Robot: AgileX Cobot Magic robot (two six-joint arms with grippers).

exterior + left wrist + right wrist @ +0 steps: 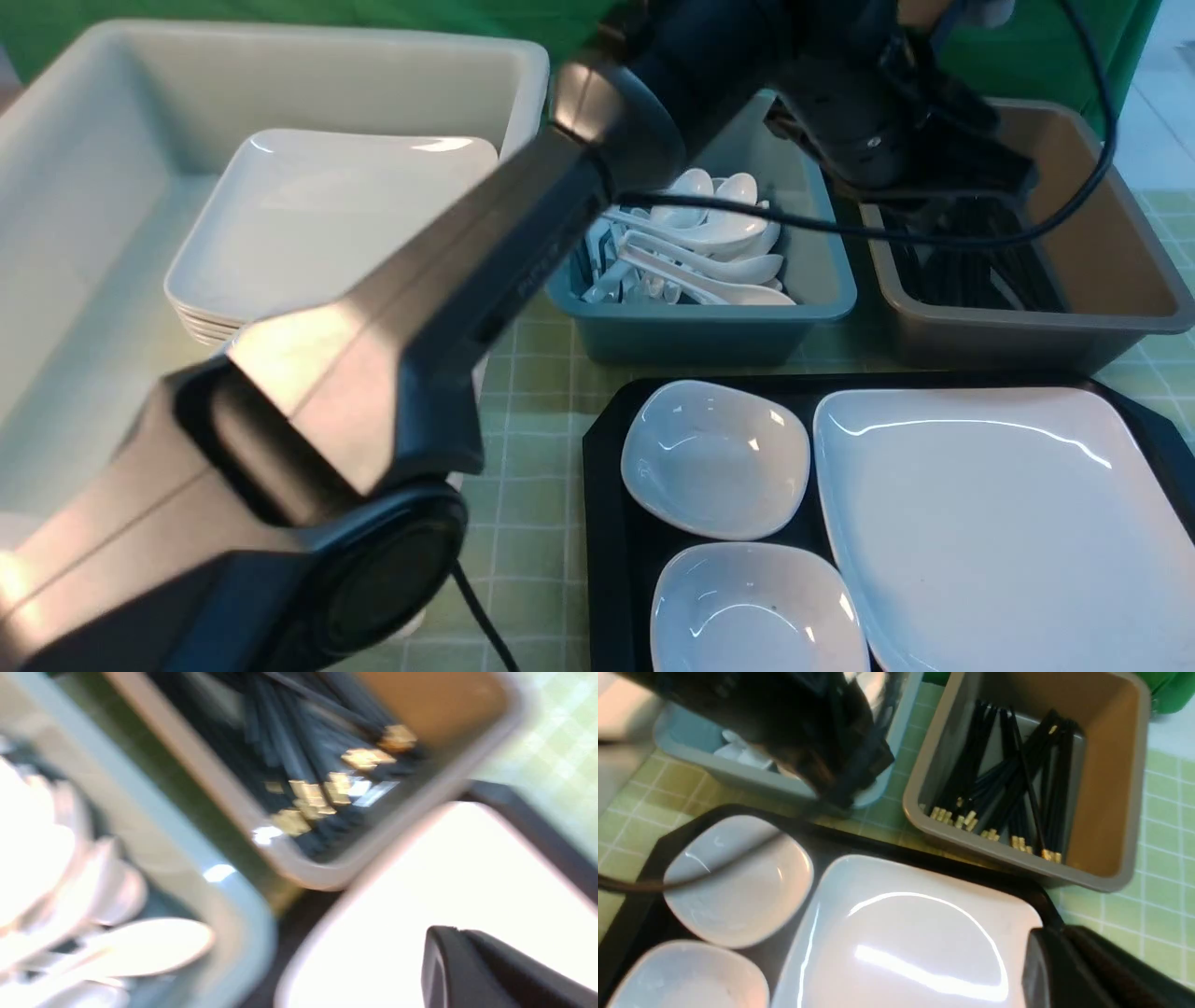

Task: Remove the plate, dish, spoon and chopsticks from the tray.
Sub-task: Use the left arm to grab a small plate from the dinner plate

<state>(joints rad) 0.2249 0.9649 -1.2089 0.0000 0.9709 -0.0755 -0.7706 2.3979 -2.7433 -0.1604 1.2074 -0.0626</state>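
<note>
Plate (990,523): on the tray (607,523), filling its right side, not yet cleared.
Small dishes, two: near-left (756,607) and far-left (714,457) on the tray, just beside the plate, not yet cleared.
Spoon, chopsticks: none visible on the shown part of the tray. White spoons (719,233) lie heaped in the blue bin (700,331) and black chopsticks (1008,779) in the brown bin (1027,327), both bins just beyond the tray. These two items are judged done.
White tub (93,140): left of the bins, holding stacked plates (327,215); likely where the plate goes.
Left gripper (852,777): raised above the near ends of the two bins, jaws closed together, nothing seen in them; view blurred.
Right gripper (1045,961): above the plate's right edge, closed, empty, touching nothing visible.
</note>
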